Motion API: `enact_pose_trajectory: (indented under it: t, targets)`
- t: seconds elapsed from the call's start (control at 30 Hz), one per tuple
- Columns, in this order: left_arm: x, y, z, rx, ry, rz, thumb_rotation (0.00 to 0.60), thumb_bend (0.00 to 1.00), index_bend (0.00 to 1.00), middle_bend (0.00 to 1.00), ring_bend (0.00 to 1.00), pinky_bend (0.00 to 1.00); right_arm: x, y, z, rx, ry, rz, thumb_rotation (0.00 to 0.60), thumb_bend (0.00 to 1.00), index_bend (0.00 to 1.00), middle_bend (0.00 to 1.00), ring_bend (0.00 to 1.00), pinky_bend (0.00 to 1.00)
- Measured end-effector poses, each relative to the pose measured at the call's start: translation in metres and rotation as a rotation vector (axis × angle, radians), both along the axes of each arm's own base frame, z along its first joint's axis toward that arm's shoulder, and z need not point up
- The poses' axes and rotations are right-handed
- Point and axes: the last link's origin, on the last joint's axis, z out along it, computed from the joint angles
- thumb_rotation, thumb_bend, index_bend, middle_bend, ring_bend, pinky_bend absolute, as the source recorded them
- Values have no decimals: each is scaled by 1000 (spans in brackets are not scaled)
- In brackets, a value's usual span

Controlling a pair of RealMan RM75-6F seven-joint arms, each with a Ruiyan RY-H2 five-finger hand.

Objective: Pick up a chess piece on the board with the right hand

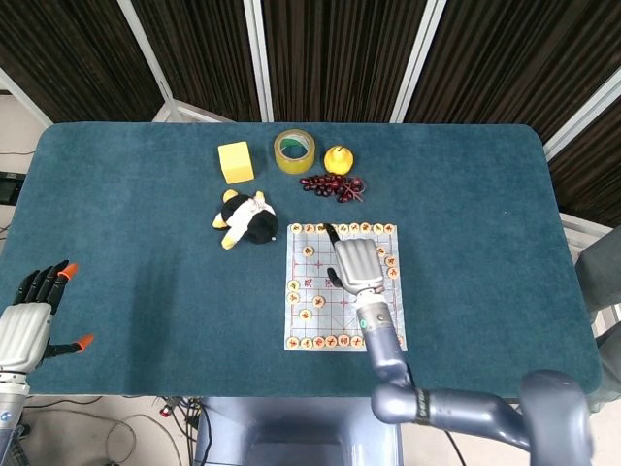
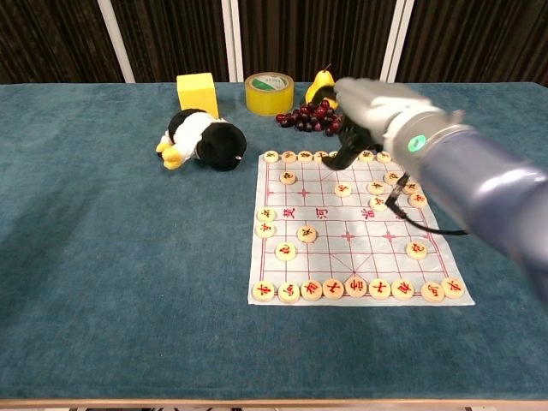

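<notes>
A paper chess board (image 2: 360, 248) lies on the teal table, with round pale pieces in rows along its near and far edges and several loose ones between. My right hand (image 2: 372, 107) hangs above the board's far edge, dark fingertips (image 2: 341, 151) pointing down over the far row. A loose piece (image 2: 342, 189) lies on the board just below those fingertips, untouched. From the head view the right hand (image 1: 356, 262) covers the board's (image 1: 315, 291) upper middle, fingers apart, nothing visible in them. My left hand (image 1: 29, 316) stays open over the table's left front corner.
Just beyond the board lie dark grapes (image 2: 312, 117), a yellow pear (image 2: 321, 86) and a tape roll (image 2: 269, 92). A yellow block (image 2: 197, 92) and a black-and-white plush toy (image 2: 204, 139) sit at the left rear. A thin cable (image 2: 411, 224) trails across the board's right side.
</notes>
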Motion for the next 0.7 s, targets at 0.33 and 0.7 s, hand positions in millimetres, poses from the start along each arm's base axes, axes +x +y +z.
enact_pose_trajectory:
  t: [0.33,0.7]
  targets:
    - [0,-1,2,21,58,-30,600,0,0,0,0,0,-89,69,113,-166,61,33,600,416,0,110,54,117]
    - [0,-5,1,32,76,-35,600,0,0,0,0,0,-189,172,192,-282,66,-12,600,416,0,77,26,100]
